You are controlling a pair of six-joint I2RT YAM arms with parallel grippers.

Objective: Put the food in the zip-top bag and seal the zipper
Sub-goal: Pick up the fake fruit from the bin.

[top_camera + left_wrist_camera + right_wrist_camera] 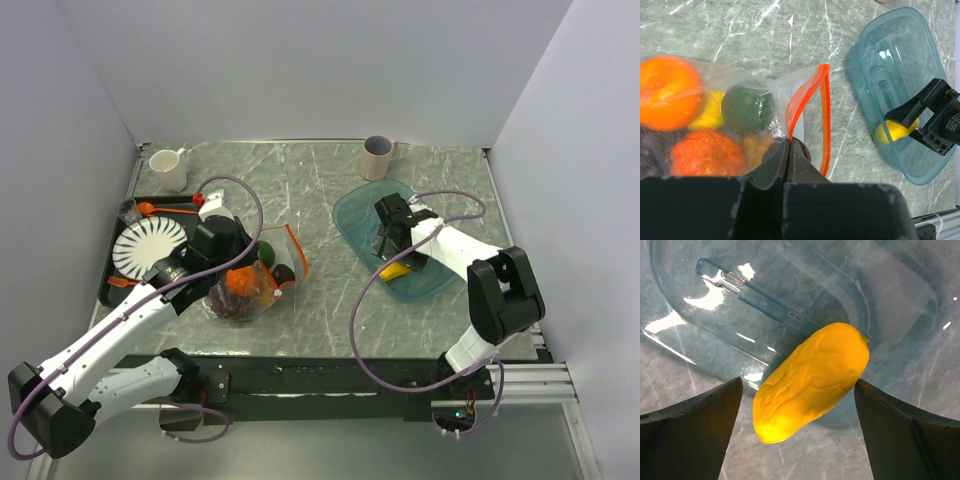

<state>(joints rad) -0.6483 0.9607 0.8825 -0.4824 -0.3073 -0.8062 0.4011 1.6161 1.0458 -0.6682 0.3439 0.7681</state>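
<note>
Your right jaws, wide apart, straddle the yellow food (pixel 812 377); its long axis slants across the gap. Your left jaws clamp the zip-top bag (pixel 740 75).

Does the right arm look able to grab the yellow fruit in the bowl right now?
Probably yes: the right tool is open, straddling the yellow fruit in the bowl, and nothing blocks it.

left claw (pixel 788 146) pinched closed, right claw (pixel 799 390) spread wide
</note>
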